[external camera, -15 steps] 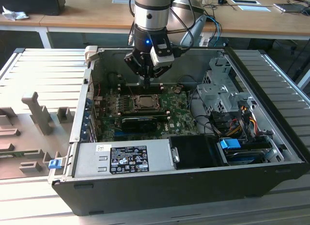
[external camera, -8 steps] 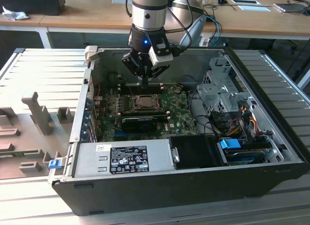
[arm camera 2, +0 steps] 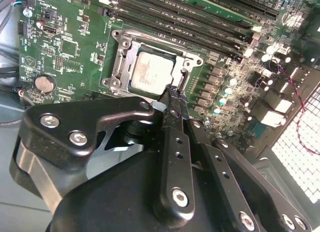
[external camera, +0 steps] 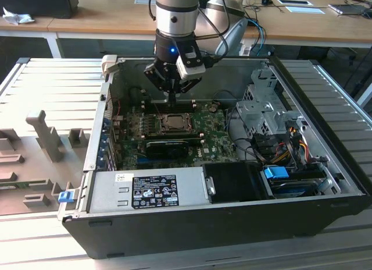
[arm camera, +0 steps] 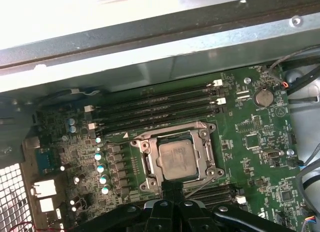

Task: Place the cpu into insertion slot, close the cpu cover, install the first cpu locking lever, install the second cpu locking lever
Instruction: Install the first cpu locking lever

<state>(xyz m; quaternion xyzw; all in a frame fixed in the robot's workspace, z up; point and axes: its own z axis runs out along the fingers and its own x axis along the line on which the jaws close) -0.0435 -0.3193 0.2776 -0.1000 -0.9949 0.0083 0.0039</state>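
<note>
The cpu [arm camera 2: 152, 72] [arm camera: 176, 159], a pale silver square, lies flat in the insertion slot [external camera: 174, 123] on the green motherboard. The grey metal cpu cover [arm camera 2: 121, 54] [arm camera: 150, 153] lies down around it, its window framing the chip. A thin locking lever rod [arm camera: 201, 184] runs slanted along one side of the socket. My gripper [external camera: 172, 99] [arm camera 2: 172, 92] [arm camera: 172, 188] hangs just above the socket's edge beside that rod, its black fingers shut together. I cannot tell whether the tips touch the lever.
Long memory slots [arm camera: 155, 109] run beside the socket, and a black card [external camera: 165, 145] stands on its near side. A coin battery [arm camera: 262, 97], the power supply [external camera: 151, 190], the drive cage [external camera: 264, 110] and bundled cables [external camera: 285, 151] crowd the open case.
</note>
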